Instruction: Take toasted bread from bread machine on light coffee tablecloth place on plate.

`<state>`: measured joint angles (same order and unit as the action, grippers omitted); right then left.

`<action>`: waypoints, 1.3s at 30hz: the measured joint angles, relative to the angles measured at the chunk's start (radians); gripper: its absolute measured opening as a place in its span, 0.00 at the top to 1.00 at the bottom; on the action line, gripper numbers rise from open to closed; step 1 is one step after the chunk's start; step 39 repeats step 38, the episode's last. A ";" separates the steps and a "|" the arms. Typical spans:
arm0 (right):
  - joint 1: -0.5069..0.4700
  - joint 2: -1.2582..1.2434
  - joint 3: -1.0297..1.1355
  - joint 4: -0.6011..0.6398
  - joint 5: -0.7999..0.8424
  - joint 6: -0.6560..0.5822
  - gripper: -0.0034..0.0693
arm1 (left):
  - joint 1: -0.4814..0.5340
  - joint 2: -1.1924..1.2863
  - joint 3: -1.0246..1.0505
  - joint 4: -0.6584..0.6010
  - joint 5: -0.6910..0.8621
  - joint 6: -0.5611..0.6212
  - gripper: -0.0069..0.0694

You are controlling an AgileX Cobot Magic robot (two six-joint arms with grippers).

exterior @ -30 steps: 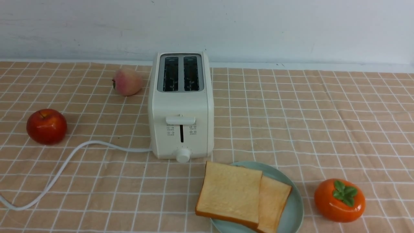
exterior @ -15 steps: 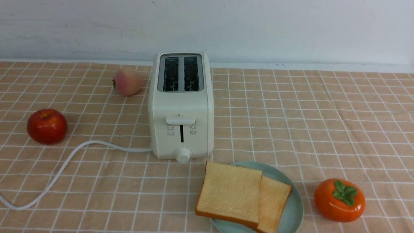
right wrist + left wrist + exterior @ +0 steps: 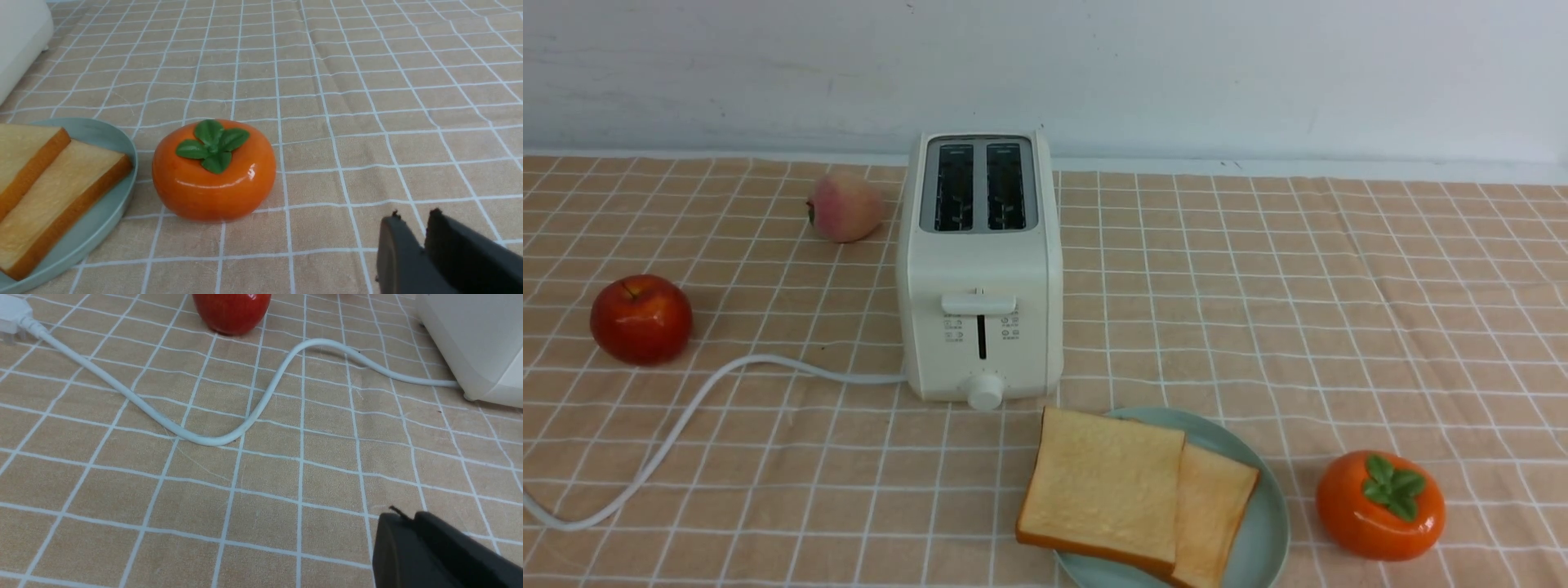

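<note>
Two slices of toasted bread lie overlapping on the teal plate at the front: the upper slice on the left, the lower slice to its right. The cream bread machine stands behind, both slots empty. Neither arm shows in the front view. My left gripper is shut and empty, low over the light coffee tablecloth near the cord. My right gripper is part open, a small gap between its tips, empty, beside the persimmon. The plate and toast show in the right wrist view.
A red apple sits at the left and a peach behind the toaster's left side. An orange persimmon sits right of the plate. The white cord runs from the toaster to the front left edge.
</note>
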<state>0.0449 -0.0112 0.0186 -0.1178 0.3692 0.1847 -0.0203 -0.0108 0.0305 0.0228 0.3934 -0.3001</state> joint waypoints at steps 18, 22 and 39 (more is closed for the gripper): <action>0.000 0.000 0.000 0.000 0.000 0.000 0.76 | 0.000 0.000 0.000 0.000 0.000 0.001 0.84; 0.000 0.000 0.000 0.000 0.000 0.000 0.76 | 0.000 0.000 0.000 0.000 0.000 0.001 0.83; 0.000 0.000 0.000 0.000 0.000 0.000 0.73 | 0.000 0.000 0.000 0.000 0.000 0.001 0.82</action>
